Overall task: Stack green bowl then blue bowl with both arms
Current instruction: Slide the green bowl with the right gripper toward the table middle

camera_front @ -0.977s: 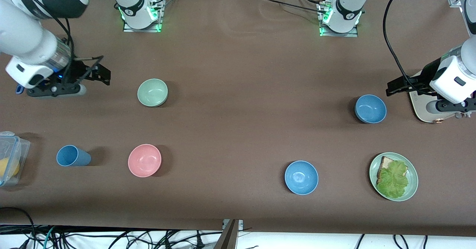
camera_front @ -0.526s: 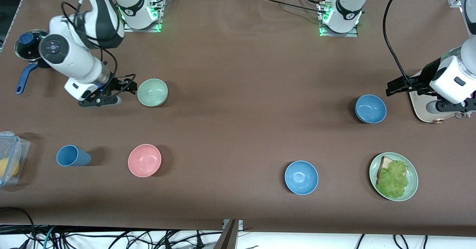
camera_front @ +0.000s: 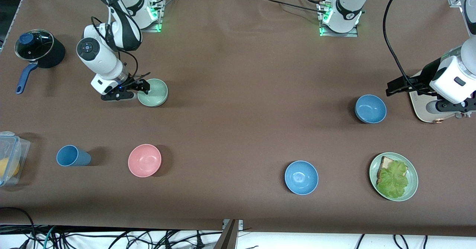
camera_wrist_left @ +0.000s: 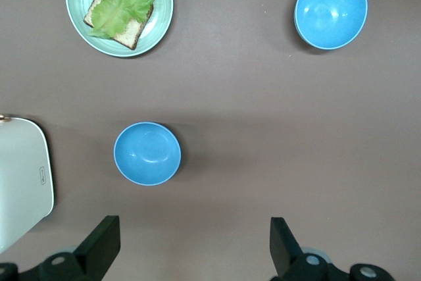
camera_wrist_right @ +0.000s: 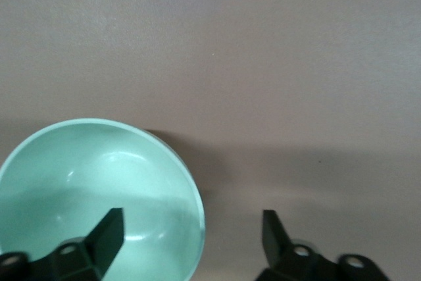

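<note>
The green bowl point(camera_front: 154, 91) sits mouth up on the tabletop point(camera_front: 238, 130) toward the right arm's end, farther from the front camera than the pink bowl point(camera_front: 144, 160). The right end effector point(camera_front: 138, 88) is spread wide at its rim, one finger point(camera_wrist_right: 105, 235) over the bowl's inside, the other point(camera_wrist_right: 275, 231) outside; contact is unclear. The blue bowl point(camera_front: 370, 109) rests upright near the left arm's end, a second blue bowl point(camera_front: 301, 177) nearer the camera. The left end effector point(camera_wrist_left: 194, 245), spread and holding nothing, waits over the tabletop beside the blue bowl. A green plate point(camera_front: 412, 178) carries bread and lettuce
</note>
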